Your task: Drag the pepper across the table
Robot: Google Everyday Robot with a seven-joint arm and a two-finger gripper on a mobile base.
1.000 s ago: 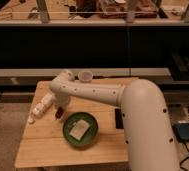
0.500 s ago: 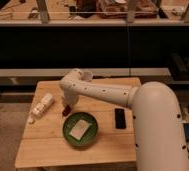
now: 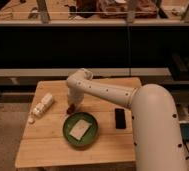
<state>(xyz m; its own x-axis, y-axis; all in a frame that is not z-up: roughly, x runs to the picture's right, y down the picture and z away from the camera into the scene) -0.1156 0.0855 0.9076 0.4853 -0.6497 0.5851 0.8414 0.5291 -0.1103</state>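
Pointing down, gripper (image 3: pixel 72 103) at pepper (image 3: pixel 70 108) on table (image 3: pixel 45 142), near green plate (image 3: pixel 66 131).

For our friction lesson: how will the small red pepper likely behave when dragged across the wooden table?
The pepper looks tiny beside the green plate, so probably light. Its stubby, rounded form may roll or slip aside under the gripper, which sits right at it.

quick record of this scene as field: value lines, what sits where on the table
table: small, light wood
gripper: lowered left of centre, right at the pepper
pepper: dark red, just behind the plate's left rim
plate: green, front centre, holds a pale square item
bottle: white, lying at left
phone: black, flat, right of plate
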